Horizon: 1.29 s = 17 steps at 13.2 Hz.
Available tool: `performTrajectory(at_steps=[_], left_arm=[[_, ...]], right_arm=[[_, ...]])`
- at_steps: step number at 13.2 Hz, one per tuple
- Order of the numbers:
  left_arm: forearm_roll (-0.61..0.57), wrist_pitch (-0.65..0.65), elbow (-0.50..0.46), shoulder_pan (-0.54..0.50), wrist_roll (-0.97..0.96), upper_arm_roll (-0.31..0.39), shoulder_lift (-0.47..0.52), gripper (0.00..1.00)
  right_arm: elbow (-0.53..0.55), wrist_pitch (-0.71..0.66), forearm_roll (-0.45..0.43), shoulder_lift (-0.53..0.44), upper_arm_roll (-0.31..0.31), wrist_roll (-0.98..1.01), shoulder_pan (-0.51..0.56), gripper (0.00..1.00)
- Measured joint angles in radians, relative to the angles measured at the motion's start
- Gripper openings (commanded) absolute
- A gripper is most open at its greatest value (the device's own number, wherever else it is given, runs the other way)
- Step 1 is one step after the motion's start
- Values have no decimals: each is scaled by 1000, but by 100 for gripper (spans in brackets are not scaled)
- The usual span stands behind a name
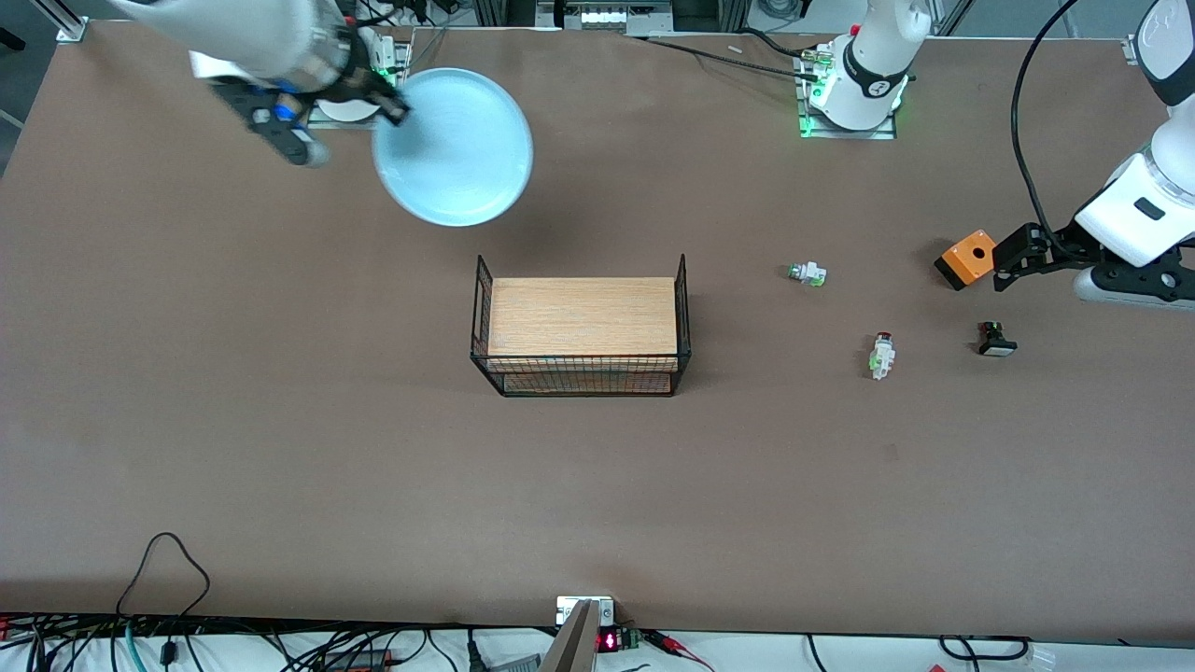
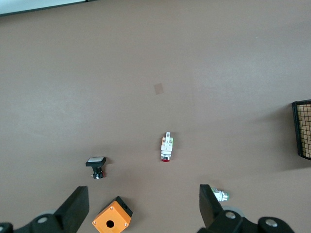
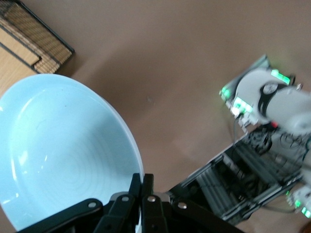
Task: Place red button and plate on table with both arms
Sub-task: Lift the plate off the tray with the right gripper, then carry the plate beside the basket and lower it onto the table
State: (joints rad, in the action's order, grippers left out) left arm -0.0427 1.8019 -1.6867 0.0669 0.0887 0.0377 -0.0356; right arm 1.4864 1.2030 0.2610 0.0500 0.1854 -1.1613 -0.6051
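holding the plate (image 1: 453, 147) by its rim, my right gripper (image 3: 141, 187) pinches tight; it looks slippery. my left gripper (image 2: 144, 209) hangs wide open over the table (image 1: 280, 448).

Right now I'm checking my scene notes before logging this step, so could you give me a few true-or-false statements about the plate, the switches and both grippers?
1. The right gripper is shut on the rim of the plate. True.
2. The plate lies on the wire rack. False: it is held up in the air, apart from the rack.
3. The left gripper holds the red button. False: its jaws are open and empty; the button lies on the table.
4. The orange box is beside the left gripper. True.
5. The red button is nearer the front camera than the green-capped switch. True.
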Motion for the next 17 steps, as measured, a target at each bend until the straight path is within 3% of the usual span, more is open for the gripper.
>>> performTrajectory(at_steps=[4,8,17], left_arm=[[0,0,0,0,0,0,0,100],[0,0,0,0,0,0,0,100],[0,0,0,2,0,-6,0,100]], right_arm=[[43,38,-125,20,20,437,126,0],[81,143,-154,66,92,822,234,0],[288,583,-178,186,97,1298,399,0]])
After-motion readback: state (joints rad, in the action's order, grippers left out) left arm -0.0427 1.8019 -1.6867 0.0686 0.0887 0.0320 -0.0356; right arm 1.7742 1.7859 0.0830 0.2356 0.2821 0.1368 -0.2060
